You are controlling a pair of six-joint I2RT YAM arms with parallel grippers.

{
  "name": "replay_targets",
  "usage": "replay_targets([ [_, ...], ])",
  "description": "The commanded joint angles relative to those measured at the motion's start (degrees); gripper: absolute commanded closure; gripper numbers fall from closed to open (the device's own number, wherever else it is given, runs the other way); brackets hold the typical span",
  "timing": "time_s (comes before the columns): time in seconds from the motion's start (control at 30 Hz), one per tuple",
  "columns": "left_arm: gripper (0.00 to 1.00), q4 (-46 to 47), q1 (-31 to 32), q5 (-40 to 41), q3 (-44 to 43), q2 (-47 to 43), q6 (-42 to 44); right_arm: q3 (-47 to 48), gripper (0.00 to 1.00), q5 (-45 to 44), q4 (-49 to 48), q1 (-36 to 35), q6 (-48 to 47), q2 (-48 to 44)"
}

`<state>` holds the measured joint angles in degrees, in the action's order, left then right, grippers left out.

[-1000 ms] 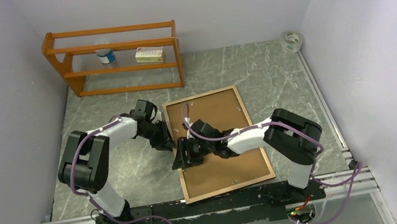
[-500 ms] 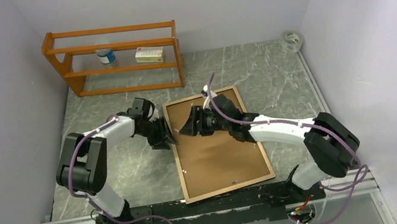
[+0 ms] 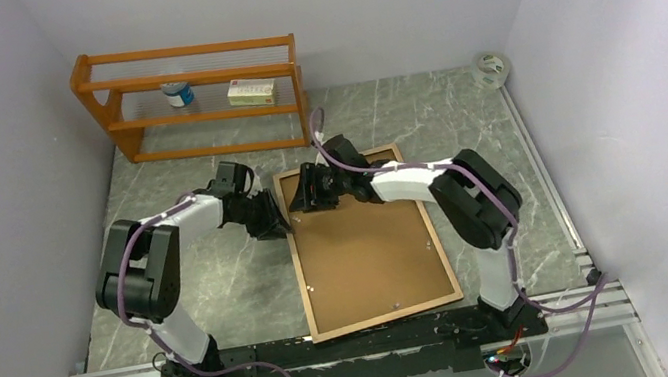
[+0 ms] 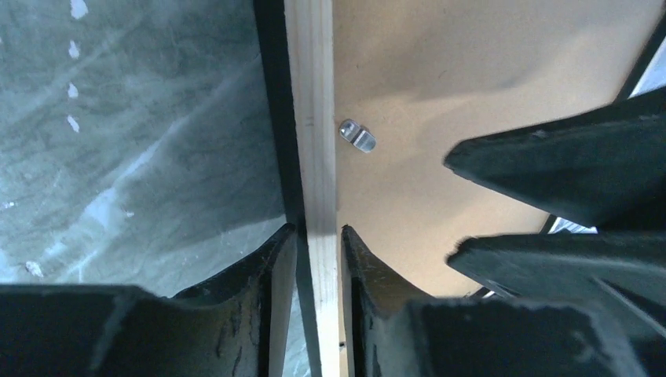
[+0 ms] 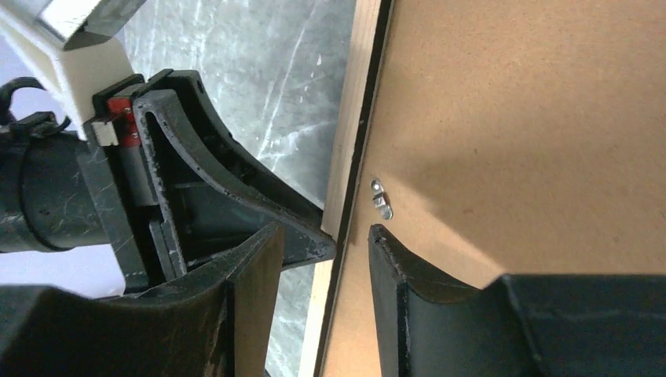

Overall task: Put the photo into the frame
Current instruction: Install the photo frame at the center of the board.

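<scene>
The frame (image 3: 441,252) lies face down on the table, its light wood reverse up, with the brown backing board (image 3: 366,254) set inside it. The photo is not in view. My left gripper (image 3: 276,220) is shut on the frame's left rail (image 4: 312,118) near the far-left corner, one finger on each side (image 4: 318,232). My right gripper (image 3: 304,196) hovers open over the same rail (image 5: 357,94) just beside it (image 5: 326,236), one finger (image 5: 393,267) over the backing board. A small metal turn clip (image 5: 381,198) sits on the board by the rail.
An orange-brown shelf rack (image 3: 194,99) stands at the back left with a bottle (image 3: 178,92) and a small box (image 3: 251,92). A tape roll (image 3: 491,67) lies at the back right corner. Walls close in on both sides.
My right gripper has swung from the frame's near-left edge up to its far-left corner. My left gripper has shifted slightly farther along the left rail. The frame has stayed put.
</scene>
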<state>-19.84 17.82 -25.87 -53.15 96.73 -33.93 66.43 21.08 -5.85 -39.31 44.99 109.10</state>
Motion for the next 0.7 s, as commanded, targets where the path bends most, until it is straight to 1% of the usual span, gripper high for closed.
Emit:
replay_targets([
  [0.0,0.71,1.2,0.0,-0.6,-0.8,2.0,1.6,5.3,0.53,5.2,0.2,0.2,-1.9,4.6],
  [0.23,0.8,-1.6,-0.1,0.6,-2.5,5.1,2.5,5.6,0.56,5.4,0.4,0.3,-2.5,7.4],
  [0.43,0.82,-3.2,-0.1,0.3,-3.4,5.9,3.4,3.6,0.54,7.3,-2.7,0.2,-2.3,8.5],
  [0.57,0.82,-3.5,-0.1,0.7,-3.4,6.0,3.5,5.3,0.53,7.4,-1.1,0.3,-3.7,10.0],
  [0.67,0.82,-3.3,-0.1,0.7,-3.4,6.0,3.2,5.6,0.53,9.0,-2.0,0.3,-3.6,11.4],
])
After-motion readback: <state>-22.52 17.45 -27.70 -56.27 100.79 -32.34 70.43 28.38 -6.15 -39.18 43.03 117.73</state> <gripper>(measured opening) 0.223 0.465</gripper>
